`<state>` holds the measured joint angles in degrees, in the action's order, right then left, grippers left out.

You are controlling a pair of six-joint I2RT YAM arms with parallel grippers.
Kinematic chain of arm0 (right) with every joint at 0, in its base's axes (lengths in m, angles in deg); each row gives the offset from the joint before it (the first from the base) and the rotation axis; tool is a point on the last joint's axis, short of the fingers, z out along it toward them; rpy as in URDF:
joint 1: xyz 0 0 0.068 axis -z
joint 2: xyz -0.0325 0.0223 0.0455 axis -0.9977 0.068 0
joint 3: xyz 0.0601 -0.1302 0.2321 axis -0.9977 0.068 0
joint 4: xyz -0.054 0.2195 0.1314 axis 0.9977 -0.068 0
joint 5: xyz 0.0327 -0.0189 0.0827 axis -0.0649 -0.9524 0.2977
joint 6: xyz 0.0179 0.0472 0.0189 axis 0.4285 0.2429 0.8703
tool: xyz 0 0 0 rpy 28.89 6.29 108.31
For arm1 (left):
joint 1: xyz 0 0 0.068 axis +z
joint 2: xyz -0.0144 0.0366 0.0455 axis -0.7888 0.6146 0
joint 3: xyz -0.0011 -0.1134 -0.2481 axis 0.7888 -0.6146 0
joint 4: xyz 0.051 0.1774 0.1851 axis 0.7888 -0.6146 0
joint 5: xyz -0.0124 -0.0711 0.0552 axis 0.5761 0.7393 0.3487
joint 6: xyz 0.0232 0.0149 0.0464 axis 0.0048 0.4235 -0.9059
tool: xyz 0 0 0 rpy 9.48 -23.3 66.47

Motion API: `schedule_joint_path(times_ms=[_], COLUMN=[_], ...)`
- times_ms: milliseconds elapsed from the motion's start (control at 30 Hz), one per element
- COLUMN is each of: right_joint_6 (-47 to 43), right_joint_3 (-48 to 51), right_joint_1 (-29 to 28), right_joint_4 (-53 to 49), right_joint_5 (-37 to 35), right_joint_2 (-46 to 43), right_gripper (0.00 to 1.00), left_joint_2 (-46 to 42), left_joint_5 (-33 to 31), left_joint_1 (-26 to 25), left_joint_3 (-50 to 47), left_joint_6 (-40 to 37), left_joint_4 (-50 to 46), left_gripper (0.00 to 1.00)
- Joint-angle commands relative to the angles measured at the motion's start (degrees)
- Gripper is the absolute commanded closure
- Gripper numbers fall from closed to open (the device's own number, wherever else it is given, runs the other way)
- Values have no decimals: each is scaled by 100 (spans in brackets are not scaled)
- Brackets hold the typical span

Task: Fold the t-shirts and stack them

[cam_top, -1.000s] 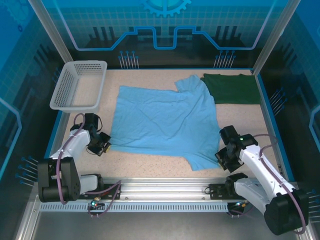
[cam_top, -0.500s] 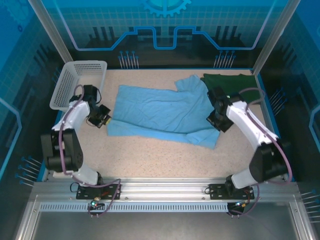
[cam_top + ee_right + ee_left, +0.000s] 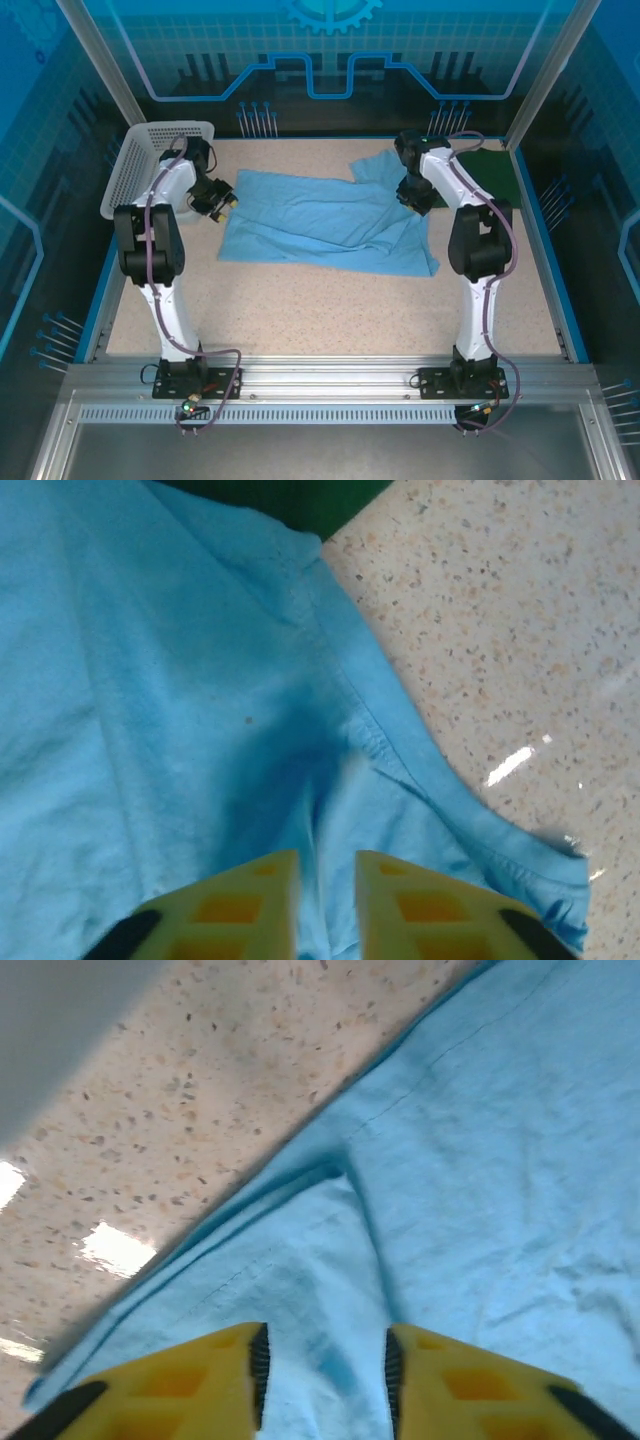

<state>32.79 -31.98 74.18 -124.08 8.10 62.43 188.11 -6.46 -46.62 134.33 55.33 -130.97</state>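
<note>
The sky-blue t-shirt [image 3: 320, 225] lies partly folded across the middle of the table, its near fold line running left to right. My left gripper [image 3: 222, 200] is at the middle of its left edge. In the left wrist view the left gripper [image 3: 325, 1345] is open, with the blue cloth [image 3: 470, 1160] lying flat under the gap. My right gripper [image 3: 415, 195] is at the far right side by the sleeve. In the right wrist view it [image 3: 328, 865] stands slightly open over a ridge of blue cloth [image 3: 180, 680]. The dark green t-shirt [image 3: 497, 175] lies at the back right, partly behind the right arm, and shows as a green edge [image 3: 300, 500] in the right wrist view.
A white mesh basket [image 3: 140, 160] stands at the back left, just beyond the left arm. Bare speckled tabletop [image 3: 320, 310] stretches between the folded shirt and the arm bases. Blue walls bound the table on both sides and at the back.
Both grippers carried the blue shirt's near edge away from the bases to about the middle of the shirt, folding over its near part. Both jaws, shut before, now stand apart.
</note>
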Motion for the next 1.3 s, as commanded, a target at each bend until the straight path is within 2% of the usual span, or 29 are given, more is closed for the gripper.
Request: schedule_joint_path(times_ms=[0,100,167,267,433,533,667,800,967,1067,1200,1267], right_joint_6=[-252,-536,-755,-1183,-1156,-1039,-953,-765,-616,-556,-462,-361], right_joint_3=[-241,-220,-111,896,3530,4397,4745,5056,5220,5189,4912,4910], right_joint_1=[300,489,574,586,471,161,-151,-218,-68,112,295,428], right_joint_4=[-386,-219,-156,547,2437,2990,3081,3267,3269,3131,2436,2200], right_joint_5=[161,293,406,1238,3161,3348,3247,2917,2427,2200,1737,1756], right_joint_2=[139,-162,-461,-1305,-2791,-3096,-2868,-2697,-2444,-2213,-1991,-1916], right_gripper=[64,46,41,46,62,67,68,62,59,57,46,43], left_joint_2=[0,-260,-581,-1274,-2425,-2599,-2335,-1898,-1594,-1461,-1376,-1404], left_joint_5=[-148,-341,-444,-353,411,611,858,602,78,-107,-410,-685], left_joint_1=[-49,-126,-228,-456,-605,-615,-688,-765,-737,-717,-679,-686], left_joint_3=[340,416,223,-727,-2972,-3606,-3736,-3640,-3933,-4094,-4098,-3985], left_joint_6=[-110,-262,-321,-180,513,730,904,815,772,761,485,373], left_joint_4=[-422,-489,-454,-80,1361,1937,2425,2629,2912,2997,2771,2492], left_gripper=[45,33,32,39,66,74,76,77,77,73,71,71])
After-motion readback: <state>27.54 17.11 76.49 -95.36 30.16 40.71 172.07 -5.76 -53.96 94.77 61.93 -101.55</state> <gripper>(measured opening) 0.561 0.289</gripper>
